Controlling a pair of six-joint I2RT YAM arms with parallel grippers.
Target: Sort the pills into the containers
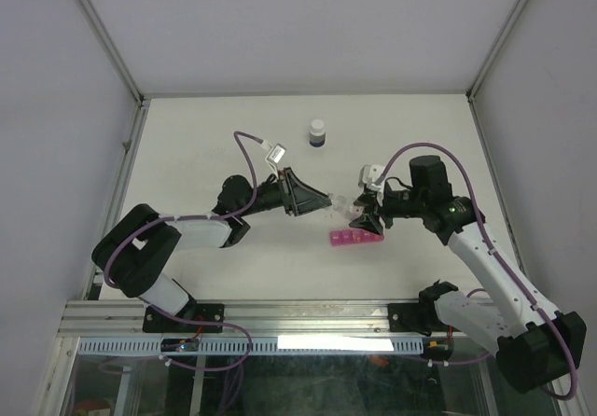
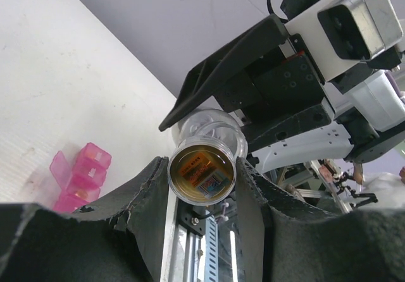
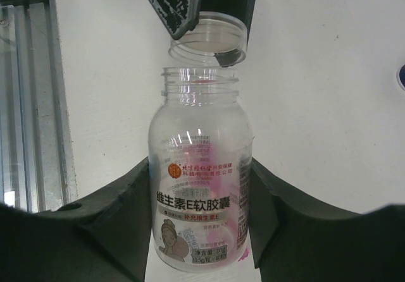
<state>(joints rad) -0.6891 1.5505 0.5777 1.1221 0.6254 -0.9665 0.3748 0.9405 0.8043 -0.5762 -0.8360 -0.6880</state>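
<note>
The pink translucent containers strip [image 1: 354, 239] lies on the white table, one lid standing open [image 2: 58, 168]. My right gripper [image 1: 367, 216] is shut on a clear labelled bottle [image 3: 201, 187], holding it high above the strip. The bottle's threaded mouth [image 3: 201, 83] is uncovered. My left gripper [image 1: 320, 203] is shut on the bottle's round cap [image 2: 202, 171], which sits a short way off the mouth [image 3: 209, 38]. Pink shows through the bottle's wall. I cannot make out any pills.
A dark bottle with a white cap [image 1: 318, 133] stands upright at the back of the table [image 1: 205, 145]. White walls close in the sides and back. An aluminium rail [image 1: 280, 318] runs along the near edge.
</note>
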